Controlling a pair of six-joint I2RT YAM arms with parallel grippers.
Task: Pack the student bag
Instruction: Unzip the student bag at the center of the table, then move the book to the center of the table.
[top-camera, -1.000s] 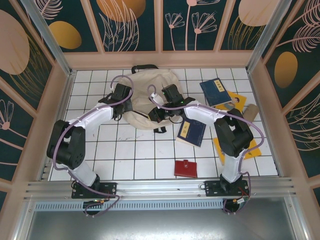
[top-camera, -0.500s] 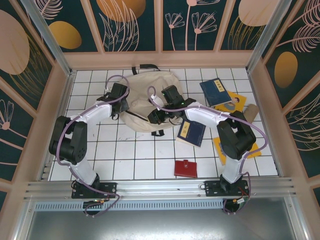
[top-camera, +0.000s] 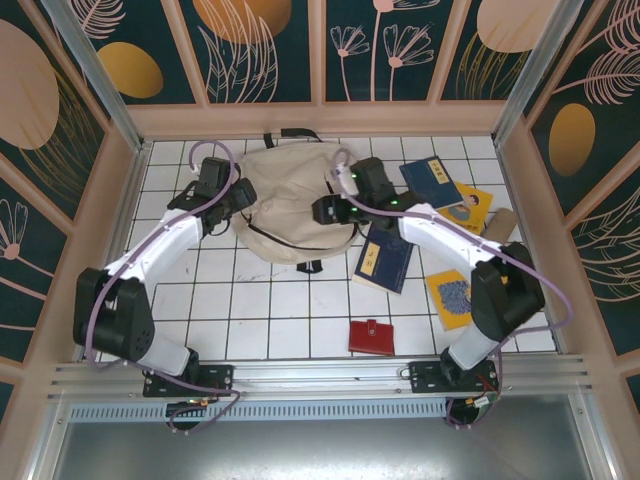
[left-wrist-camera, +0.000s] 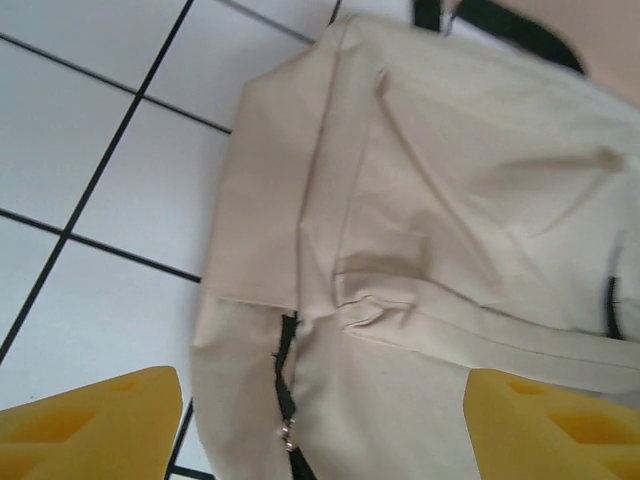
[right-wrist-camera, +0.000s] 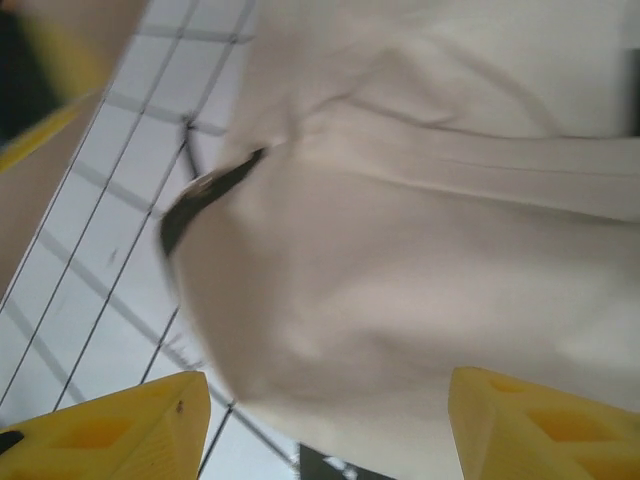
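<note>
The student bag (top-camera: 285, 195), a large cream backpack with black straps, lies flat at the back middle of the tiled table. My left gripper (top-camera: 240, 197) hovers at its left edge, jaws wide apart and nothing between them. In the left wrist view the yellow fingertips (left-wrist-camera: 90, 425) frame the bag's side (left-wrist-camera: 450, 200) and a black zipper pull (left-wrist-camera: 286, 400). My right gripper (top-camera: 326, 210) is at the bag's right edge, also open. The right wrist view is blurred, with cream fabric (right-wrist-camera: 420, 260) beyond the fingertips (right-wrist-camera: 545, 425).
Right of the bag lie two dark blue books (top-camera: 432, 183) (top-camera: 382, 262) and two yellow books (top-camera: 466, 208) (top-camera: 452, 296). A tan pouch (top-camera: 503, 222) sits by the right wall. A red wallet (top-camera: 371, 336) lies near the front. Wooden walls ring the table.
Both grippers were shut at the bag and have opened. The left arm swung out to the left, the right arm to the right and back, and the bag has spread flatter.
</note>
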